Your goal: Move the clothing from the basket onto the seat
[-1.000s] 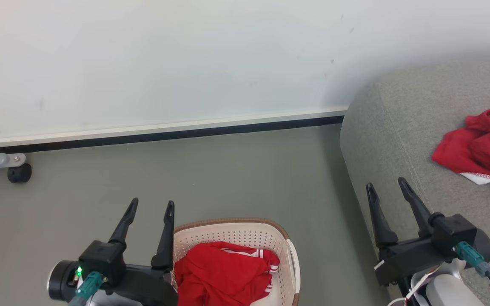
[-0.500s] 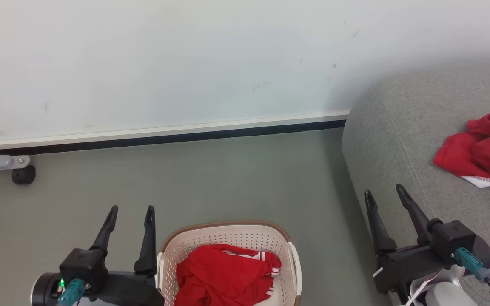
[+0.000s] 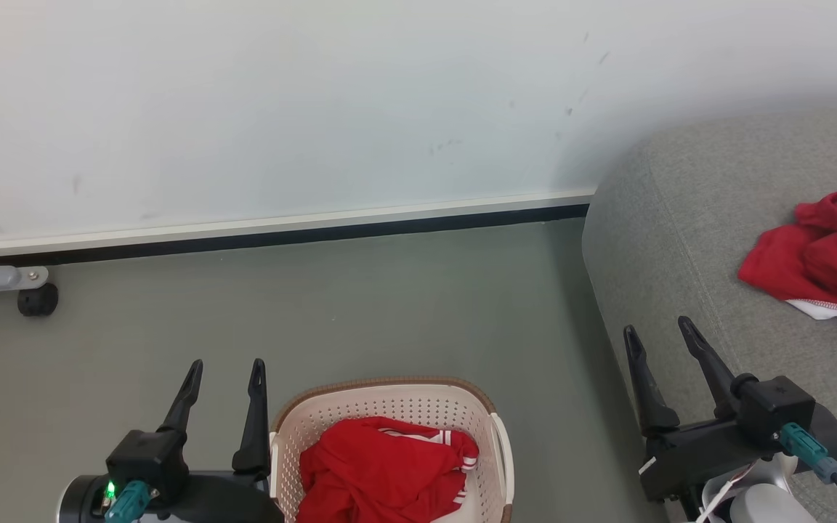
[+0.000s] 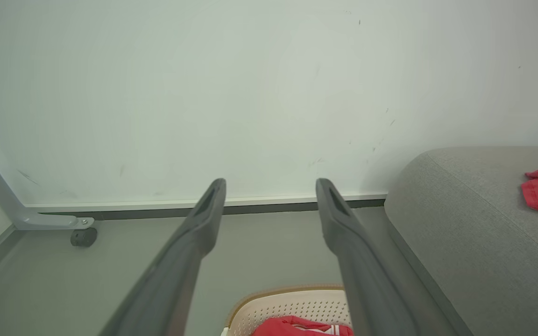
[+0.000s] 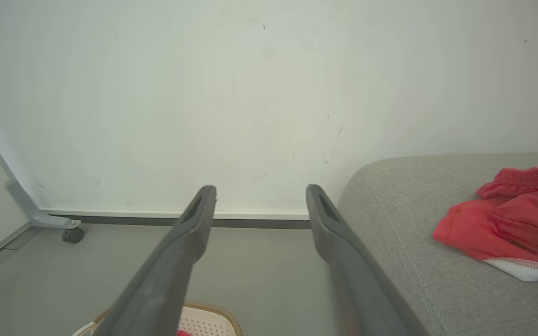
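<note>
One red garment with white stripes (image 3: 382, 468) lies bunched in the cream basket (image 3: 389, 396) on the floor at the bottom centre; the basket rim (image 4: 283, 298) also peeks into the left wrist view. A second red garment (image 3: 818, 254) rests on the grey seat (image 3: 680, 240) at the right, also seen as the red garment (image 5: 507, 219) in the right wrist view. My left gripper (image 3: 224, 367) is open and empty, just left of the basket. My right gripper (image 3: 657, 327) is open and empty at the seat's left edge.
A white wall with a dark baseboard (image 3: 280, 232) runs behind the grey floor. A grey metal leg on a black caster (image 3: 35, 298) stands at the far left. Bare floor (image 3: 360, 305) lies between basket and wall.
Since a second ago my left gripper has drawn back and to the left, away from the basket's rim. The right gripper held its height. The head view shifted a little.
</note>
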`<state>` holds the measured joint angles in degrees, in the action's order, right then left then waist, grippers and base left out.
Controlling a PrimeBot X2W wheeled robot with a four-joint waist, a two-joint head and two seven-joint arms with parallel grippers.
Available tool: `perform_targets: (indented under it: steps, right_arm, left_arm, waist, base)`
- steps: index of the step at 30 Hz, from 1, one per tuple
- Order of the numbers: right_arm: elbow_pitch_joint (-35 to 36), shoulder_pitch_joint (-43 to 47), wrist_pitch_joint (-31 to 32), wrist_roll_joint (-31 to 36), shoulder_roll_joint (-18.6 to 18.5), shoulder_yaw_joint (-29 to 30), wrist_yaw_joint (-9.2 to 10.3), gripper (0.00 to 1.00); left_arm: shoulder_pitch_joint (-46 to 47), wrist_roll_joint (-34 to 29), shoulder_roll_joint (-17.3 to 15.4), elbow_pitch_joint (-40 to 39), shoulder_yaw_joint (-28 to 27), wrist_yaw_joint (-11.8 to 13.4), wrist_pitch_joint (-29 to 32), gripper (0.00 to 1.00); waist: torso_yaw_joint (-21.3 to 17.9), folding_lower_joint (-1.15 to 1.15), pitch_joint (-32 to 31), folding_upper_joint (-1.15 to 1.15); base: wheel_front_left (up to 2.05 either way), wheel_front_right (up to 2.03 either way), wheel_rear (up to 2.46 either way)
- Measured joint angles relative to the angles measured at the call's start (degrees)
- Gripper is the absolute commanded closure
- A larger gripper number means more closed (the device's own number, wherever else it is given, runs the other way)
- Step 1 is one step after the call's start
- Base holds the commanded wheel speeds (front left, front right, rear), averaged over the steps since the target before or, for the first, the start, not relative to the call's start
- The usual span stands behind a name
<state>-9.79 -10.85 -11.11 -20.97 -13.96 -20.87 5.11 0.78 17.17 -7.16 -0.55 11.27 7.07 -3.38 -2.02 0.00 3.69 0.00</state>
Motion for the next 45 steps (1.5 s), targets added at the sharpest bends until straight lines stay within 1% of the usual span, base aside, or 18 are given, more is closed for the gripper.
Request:
perform_targets:
  steps: [4,11,20,25,29,38,45]
  right_arm:
    - [0.33,0.01,0.47,0.0,-0.14,0.08,0.38,0.0]
    - [1.38,0.29,1.0,0.0,-0.23,0.14,0.44,0.0]
    - [5.61,0.87,1.92,0.32,-0.58,0.48,0.56,0.0]
    - [8.6,0.57,2.36,0.43,-0.78,0.97,0.93,0.0]
    - [10.6,-1.08,2.96,0.93,-0.77,1.14,0.94,0.0]
    - [14.37,-5.66,3.57,1.86,-0.6,1.52,1.01,0.0]
    - [17.02,-9.62,4.04,1.93,0.44,1.53,1.01,0.0]
  left_arm:
    - [0.0,-0.26,0.14,0.09,-0.09,0.0,0.09,0.0]
    - [0.0,-0.84,0.36,0.19,-0.24,0.01,0.25,0.0]
    - [0.46,-2.3,0.57,-0.77,-0.58,0.05,0.25,0.0]
    - [2.76,-3.3,1.08,-0.78,0.12,0.05,0.32,0.0]
    - [5.19,-3.68,1.42,0.71,0.96,0.05,0.77,0.0]
    - [11.08,-4.65,1.94,6.67,2.78,-0.02,1.85,0.0]
    - [16.64,-6.67,1.9,12.65,4.28,-0.6,2.87,0.0]
  waist:
    - [-0.03,0.0,-0.05,0.0]
    - [-0.04,0.0,-0.13,0.0]
    - [-0.27,0.0,2.22,0.0]
    - [-0.53,0.0,4.98,0.0]
    - [-0.85,0.0,7.78,0.0]
    - [-2.15,0.01,14.87,0.0]
    - [-3.92,0.01,20.65,0.01]
  base:
    - [0.0,0.0,0.0]
    - [0.0,0.0,0.0]
    - [0.0,0.0,0.0]
    - [0.0,0.0,0.0]
    - [0.0,0.0,0.0]
    - [0.0,0.0,0.0]
    - [0.0,0.0,0.0]
